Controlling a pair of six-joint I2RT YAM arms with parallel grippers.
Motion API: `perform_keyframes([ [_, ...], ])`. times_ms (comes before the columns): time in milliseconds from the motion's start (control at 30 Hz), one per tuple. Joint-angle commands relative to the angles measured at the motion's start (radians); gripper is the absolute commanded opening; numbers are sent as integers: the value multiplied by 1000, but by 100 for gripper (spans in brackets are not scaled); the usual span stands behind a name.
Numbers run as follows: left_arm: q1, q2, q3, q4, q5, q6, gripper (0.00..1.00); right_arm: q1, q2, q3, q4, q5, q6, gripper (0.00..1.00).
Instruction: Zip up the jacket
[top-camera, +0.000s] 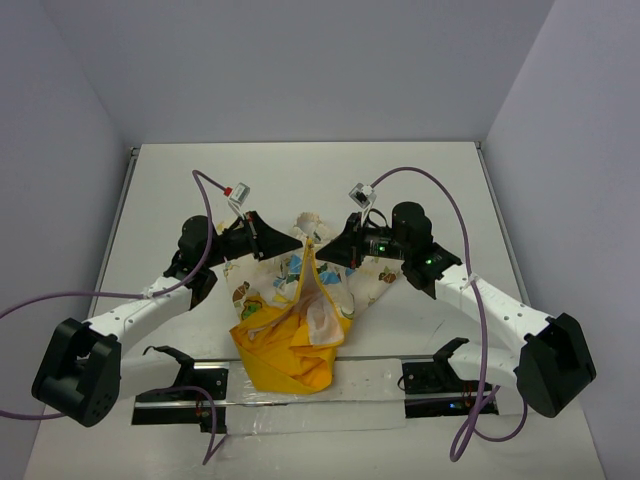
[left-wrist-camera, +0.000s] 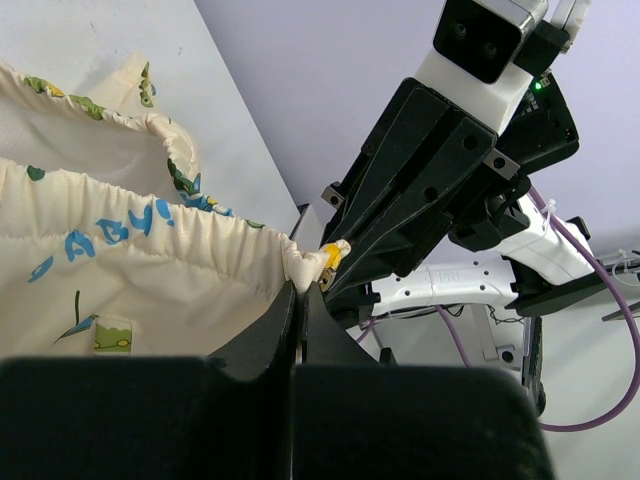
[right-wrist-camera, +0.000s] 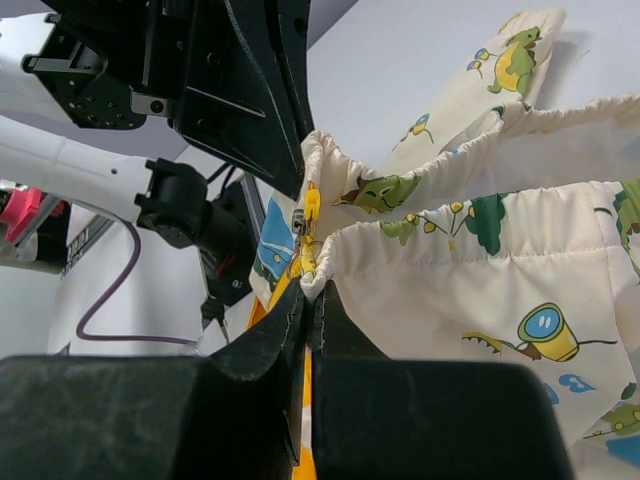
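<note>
The jacket (top-camera: 290, 320) lies mid-table, cream cloth with cartoon prints, its yellow lining and hood bunched toward the near edge. Both grippers meet at its far hem and lift it into a peak. My left gripper (top-camera: 300, 243) is shut on the gathered hem corner of the left front panel (left-wrist-camera: 298, 262), beside the yellow zipper end (left-wrist-camera: 331, 257). My right gripper (top-camera: 328, 250) is shut on the hem corner of the right front panel (right-wrist-camera: 318, 275), next to the yellow zipper tape and slider (right-wrist-camera: 303, 222). The two grippers almost touch, fingertips facing each other.
A clear plastic strip (top-camera: 330, 390) with black clamps runs along the near edge under the hood. Purple cables (top-camera: 205, 215) loop from both arms. White walls close in the table (top-camera: 300, 170) at back and sides.
</note>
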Motion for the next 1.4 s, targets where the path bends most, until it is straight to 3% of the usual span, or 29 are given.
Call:
perform_keyframes([
  [0,-10,-4,-3,66,4,-2,0,7,-22,33,40,20,2,0],
  [1367,-39,23,-26,102,7,-11,0,0,-59,19,174,161,92,0],
])
